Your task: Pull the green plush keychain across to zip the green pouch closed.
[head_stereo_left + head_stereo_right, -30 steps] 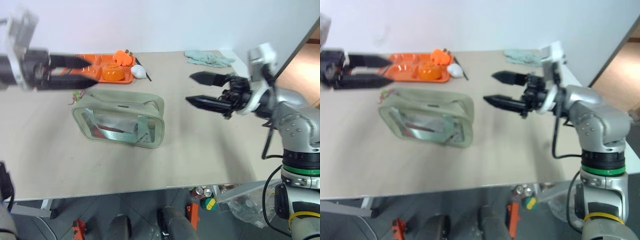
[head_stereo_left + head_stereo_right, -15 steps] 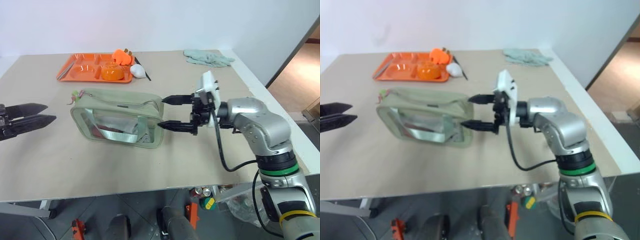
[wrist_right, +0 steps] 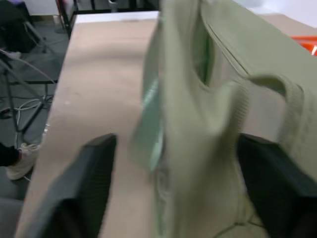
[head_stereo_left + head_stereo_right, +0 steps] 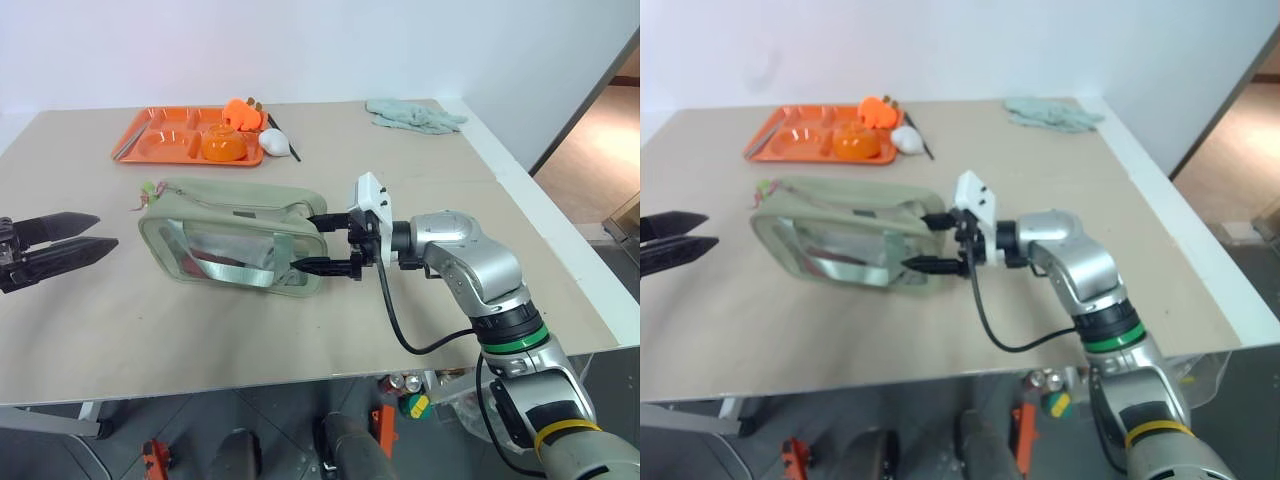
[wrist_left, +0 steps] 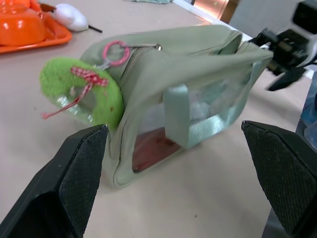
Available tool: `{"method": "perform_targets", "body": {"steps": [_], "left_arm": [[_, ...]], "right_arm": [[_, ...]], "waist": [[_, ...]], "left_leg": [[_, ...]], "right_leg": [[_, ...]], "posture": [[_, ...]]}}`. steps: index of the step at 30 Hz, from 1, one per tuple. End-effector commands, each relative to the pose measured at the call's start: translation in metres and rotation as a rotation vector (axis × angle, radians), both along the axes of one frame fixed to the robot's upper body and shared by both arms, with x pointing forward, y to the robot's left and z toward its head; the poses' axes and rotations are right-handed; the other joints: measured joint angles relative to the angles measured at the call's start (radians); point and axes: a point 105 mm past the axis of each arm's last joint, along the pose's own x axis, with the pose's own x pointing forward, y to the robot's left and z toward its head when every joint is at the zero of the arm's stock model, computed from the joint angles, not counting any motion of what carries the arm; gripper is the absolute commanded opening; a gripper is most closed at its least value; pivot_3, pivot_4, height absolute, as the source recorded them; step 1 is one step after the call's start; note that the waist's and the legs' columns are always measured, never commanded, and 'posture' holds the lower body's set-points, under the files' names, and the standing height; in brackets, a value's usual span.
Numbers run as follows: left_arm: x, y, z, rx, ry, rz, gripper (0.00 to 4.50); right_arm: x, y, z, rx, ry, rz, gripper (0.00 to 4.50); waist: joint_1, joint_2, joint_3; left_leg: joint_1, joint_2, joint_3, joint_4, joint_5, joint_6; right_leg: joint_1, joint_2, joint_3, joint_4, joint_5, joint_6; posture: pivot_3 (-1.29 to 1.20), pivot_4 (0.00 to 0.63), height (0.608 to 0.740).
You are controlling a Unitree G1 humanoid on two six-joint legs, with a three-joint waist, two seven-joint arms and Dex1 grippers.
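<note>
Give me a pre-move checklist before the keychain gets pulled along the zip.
1. Right gripper bracing the green pouch: its fingers straddle the pouch's end, firm clamp cannot tell.
2. Left gripper ready to grasp: ok, fingers spread, apart from the pouch.
3. Green plush keychain reachable: ok, hanging at the pouch end facing the left gripper, nothing covering it.
4. Keychain grasped: not ok, not yet held.
5. Pouch standing on the table: ok, upright.
6. Zip path free: cannot tell; the orange tray and glove lie well away.
</note>
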Motion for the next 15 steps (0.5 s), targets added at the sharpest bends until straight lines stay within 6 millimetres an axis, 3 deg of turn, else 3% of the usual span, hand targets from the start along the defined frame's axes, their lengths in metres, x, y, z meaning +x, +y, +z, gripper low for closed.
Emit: {"method": "perform_targets", "body": {"steps": [1, 5, 6, 7, 13, 15], "left_arm": [[-0.004, -0.001, 0.010, -0.003, -0.041, -0.002, 4.50], [-0.003, -0.001, 0.011, -0.017, -0.037, 0.003, 4.50], [-0.003, 0.000, 0.012, -0.026, -0.038, 0.003, 4.50], [-0.003, 0.000, 0.013, -0.036, -0.040, 0.003, 4.50], [-0.002, -0.001, 0.018, -0.095, -0.044, -0.003, 4.50], [-0.002, -0.004, 0.021, -0.121, -0.049, -0.024, 4.50]], "right_arm": [[-0.005, 0.000, 0.010, 0.015, -0.050, 0.032, 2.22], [-0.010, -0.002, 0.008, 0.001, -0.053, 0.063, 0.85], [-0.011, -0.003, 0.007, -0.004, -0.053, 0.068, 0.77], [-0.011, -0.005, 0.007, -0.008, -0.052, 0.070, 0.19], [-0.007, -0.026, 0.013, -0.028, -0.048, 0.055, 0.04], [-0.006, -0.043, 0.021, -0.036, -0.060, 0.056, 0.04]], "waist": [[0.000, 0.000, 0.000], [0.000, 0.000, 0.000], [0.000, 0.000, 0.000], [0.000, 0.000, 0.000], [0.000, 0.000, 0.000], [0.003, 0.000, 0.000]], "left_leg": [[0.000, 0.000, 0.000, 0.000, 0.000, 0.000], [0.001, 0.000, -0.001, -0.002, 0.000, 0.000], [0.001, 0.000, 0.000, -0.002, 0.000, 0.000], [0.001, 0.000, 0.000, -0.002, 0.000, 0.000], [0.001, -0.001, 0.000, -0.002, 0.000, 0.000], [0.001, -0.001, 0.000, -0.002, 0.000, 0.000]], "right_leg": [[0.000, 0.000, 0.000, 0.000, 0.000, 0.000], [0.000, 0.000, 0.000, 0.000, -0.001, -0.001], [0.000, 0.000, 0.000, 0.000, -0.001, -0.001], [0.000, 0.000, 0.000, 0.000, -0.001, -0.001], [0.000, 0.000, 0.000, 0.000, -0.001, -0.001], [0.000, -0.001, 0.000, -0.001, -0.001, -0.001]], "posture": [[0.00, 0.150, 0.740], [0.00, 0.150, 0.740], [0.00, 0.150, 0.740], [0.00, 0.150, 0.740], [0.00, 0.150, 0.740], [0.00, 0.150, 0.740]]}}
